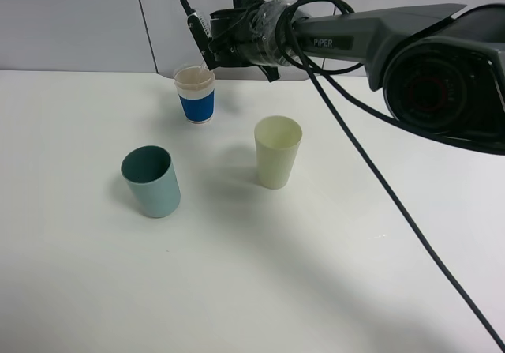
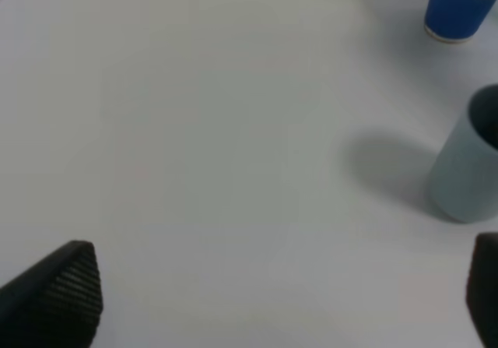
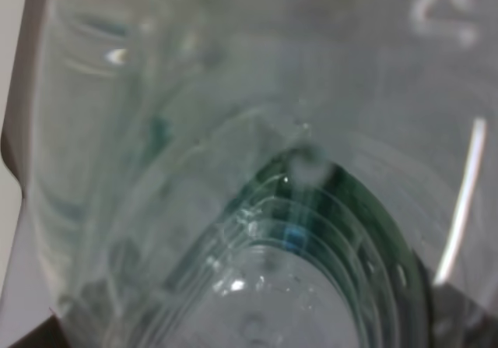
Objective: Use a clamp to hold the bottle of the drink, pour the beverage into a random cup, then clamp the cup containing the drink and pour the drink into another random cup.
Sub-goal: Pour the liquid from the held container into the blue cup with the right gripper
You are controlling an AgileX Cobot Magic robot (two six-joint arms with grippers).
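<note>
The clear bottle (image 3: 249, 169) fills the right wrist view, with a green tint near its middle. My right gripper (image 1: 207, 43) is shut on the bottle and hangs just above the blue-banded paper cup (image 1: 196, 94) at the back of the table. I cannot make out a stream of beverage. The teal tumbler (image 1: 151, 182) stands in front and to the left of that cup. My left gripper (image 2: 276, 293) is open over bare table and holds nothing. The teal tumbler (image 2: 467, 169) and the paper cup (image 2: 459, 9) show at the edge of the left wrist view.
A taller pale yellow-green tumbler (image 1: 277, 152) stands right of the teal one. The right arm (image 1: 371, 29) and its black cable (image 1: 394, 203) cross the right half of the white table (image 1: 252, 290). A grey wall (image 1: 71, 21) runs behind.
</note>
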